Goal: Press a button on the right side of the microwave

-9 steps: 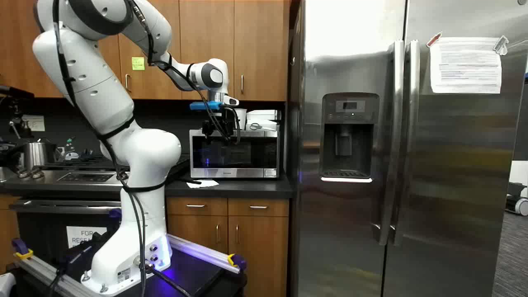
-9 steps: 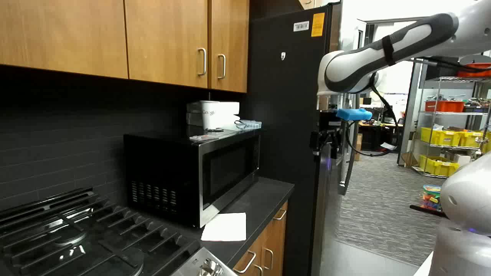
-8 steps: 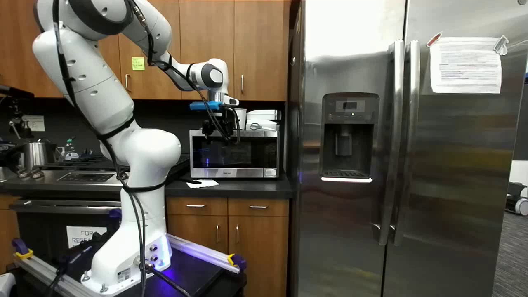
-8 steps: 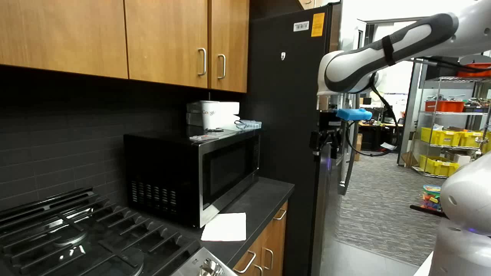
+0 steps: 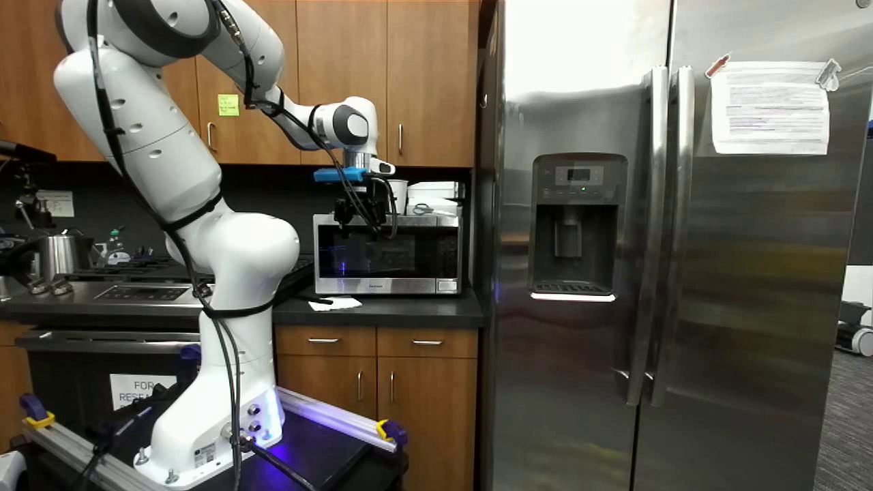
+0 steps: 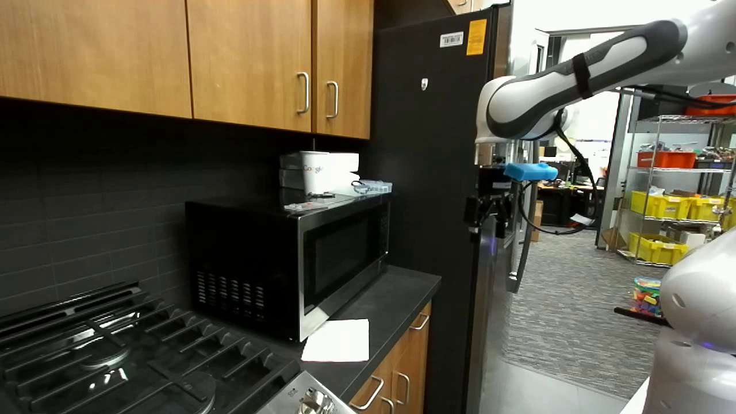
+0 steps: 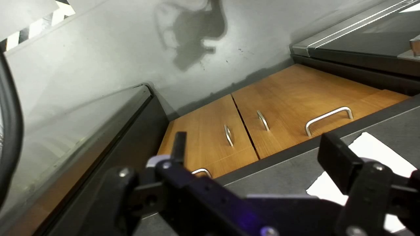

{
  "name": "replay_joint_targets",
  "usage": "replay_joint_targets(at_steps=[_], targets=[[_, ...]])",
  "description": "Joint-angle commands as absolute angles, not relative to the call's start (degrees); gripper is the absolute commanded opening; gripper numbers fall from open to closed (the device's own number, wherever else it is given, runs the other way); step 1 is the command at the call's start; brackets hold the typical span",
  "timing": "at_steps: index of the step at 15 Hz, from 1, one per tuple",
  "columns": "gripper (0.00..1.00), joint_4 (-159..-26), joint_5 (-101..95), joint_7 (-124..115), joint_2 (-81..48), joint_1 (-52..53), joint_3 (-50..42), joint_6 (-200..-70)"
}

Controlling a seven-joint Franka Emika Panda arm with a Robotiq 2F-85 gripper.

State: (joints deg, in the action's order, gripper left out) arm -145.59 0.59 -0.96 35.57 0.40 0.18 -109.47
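Observation:
The microwave shows in both exterior views, boxy with a silver frame, a dark window and a shut door. Its narrow dark control strip is at the right end of its front, with a light square button below. Single keys are too small to tell. My gripper points down in front of the microwave's upper left part in that view. In an exterior view my gripper is well apart from the door. In the wrist view my gripper is open and empty; the microwave is out of view there.
A steel fridge stands right of the microwave. White boxes and a white cup sit on top of it. A white paper lies on the dark counter. A stove is beside it. Wooden cabinets hang above.

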Motion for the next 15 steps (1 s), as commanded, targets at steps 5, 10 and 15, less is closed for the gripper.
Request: replay_joint_targets(at_steps=[5,10,15], targets=[[1.00,-145.48,0.62,-0.90,35.54,0.30,0.25,-109.33],[1.00,-145.51,-0.51,1.08,35.28,0.75,0.49,-110.79],[1.00,-143.78,-1.71,4.46,31.92,1.63,0.30,-111.06]])
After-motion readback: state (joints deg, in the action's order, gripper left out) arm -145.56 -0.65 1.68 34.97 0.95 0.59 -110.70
